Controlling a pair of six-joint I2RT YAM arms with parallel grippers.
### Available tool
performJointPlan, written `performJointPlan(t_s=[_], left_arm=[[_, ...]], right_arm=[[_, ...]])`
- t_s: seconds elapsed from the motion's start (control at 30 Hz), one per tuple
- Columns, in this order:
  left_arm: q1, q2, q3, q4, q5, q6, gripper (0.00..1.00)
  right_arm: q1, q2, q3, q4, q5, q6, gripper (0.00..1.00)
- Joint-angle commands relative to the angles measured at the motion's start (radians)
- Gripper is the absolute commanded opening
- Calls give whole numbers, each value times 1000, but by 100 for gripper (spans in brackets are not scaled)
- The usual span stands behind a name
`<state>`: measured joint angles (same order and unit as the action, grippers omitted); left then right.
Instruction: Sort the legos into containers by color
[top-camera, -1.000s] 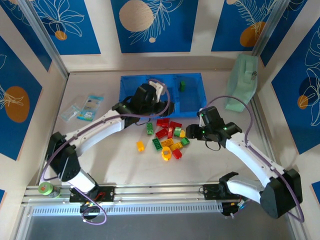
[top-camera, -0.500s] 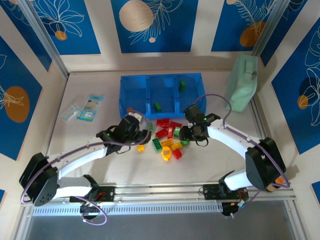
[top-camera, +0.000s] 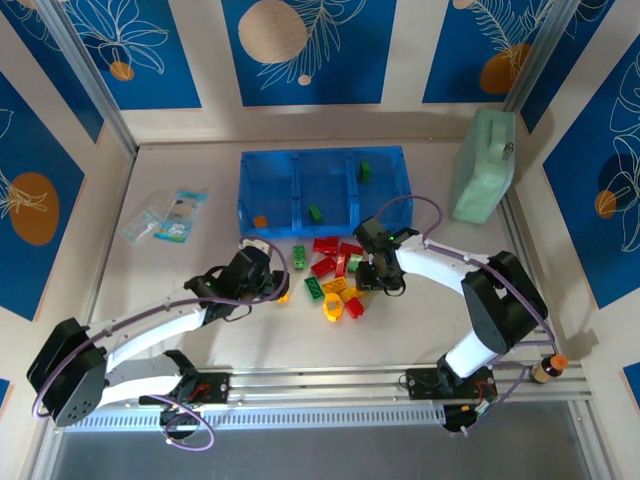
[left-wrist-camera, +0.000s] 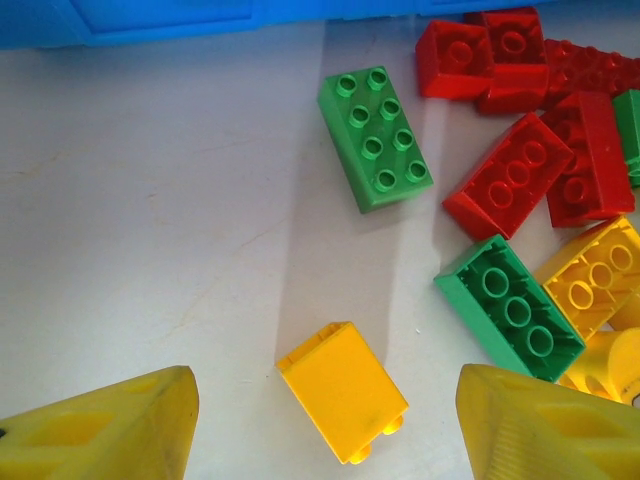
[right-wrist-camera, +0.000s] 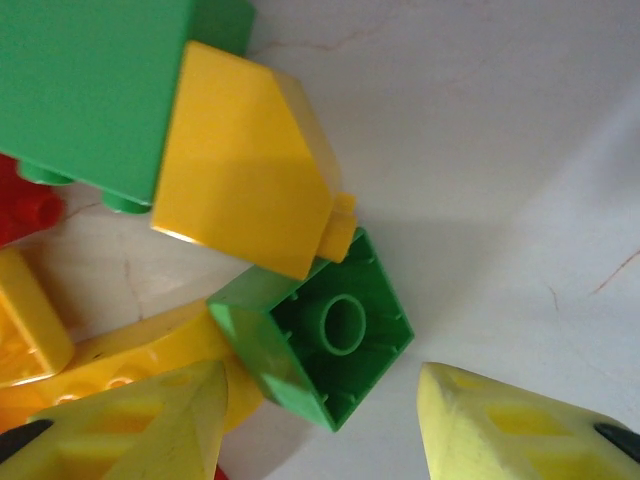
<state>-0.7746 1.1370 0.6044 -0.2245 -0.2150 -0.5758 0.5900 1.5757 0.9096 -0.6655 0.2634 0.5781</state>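
The legos lie in a loose pile (top-camera: 335, 275) of red, green and yellow bricks in front of the blue tray (top-camera: 270, 165). Its left compartment holds an orange brick (top-camera: 260, 221). The middle one holds a green brick (top-camera: 315, 212), and the right one another green brick (top-camera: 364, 171). My left gripper (top-camera: 277, 287) (left-wrist-camera: 325, 430) is open, straddling a lone yellow brick (left-wrist-camera: 343, 390) left of the pile, clear of both fingers. My right gripper (top-camera: 373, 277) (right-wrist-camera: 320, 425) stands open at the pile's right edge. An upside-down small green brick (right-wrist-camera: 325, 340) lies between its fingers.
A pale green bag (top-camera: 483, 165) leans at the back right. Clear packets (top-camera: 165, 218) lie at the left. A green 2x4 brick (left-wrist-camera: 376, 138) and red bricks (left-wrist-camera: 510, 175) sit just beyond the yellow one. A green tape roll (top-camera: 92, 377) rests at the near left rail.
My left arm pulled back from the tray and came down over the lone yellow brick. My right gripper came down into the pile over the small green brick, its jaws narrowing.
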Motion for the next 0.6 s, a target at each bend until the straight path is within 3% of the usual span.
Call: performJointPlan(t_s=[0.0, 0.37, 0.47, 0.57], left_arm=[[1, -37, -7, -9, -41, -15, 69], [1, -84, -23, 8, -54, -26, 69], [1, -127, -35, 36, -41, -6, 70], [2, -162, -39, 44, -51, 8, 70]], right_arm=[[5, 15, 21, -3, 21, 24, 53], [12, -28, 55, -56, 45, 34, 52], [12, -108, 144, -125, 98, 26, 57], [-81, -130, 294, -124, 59, -45, 58]])
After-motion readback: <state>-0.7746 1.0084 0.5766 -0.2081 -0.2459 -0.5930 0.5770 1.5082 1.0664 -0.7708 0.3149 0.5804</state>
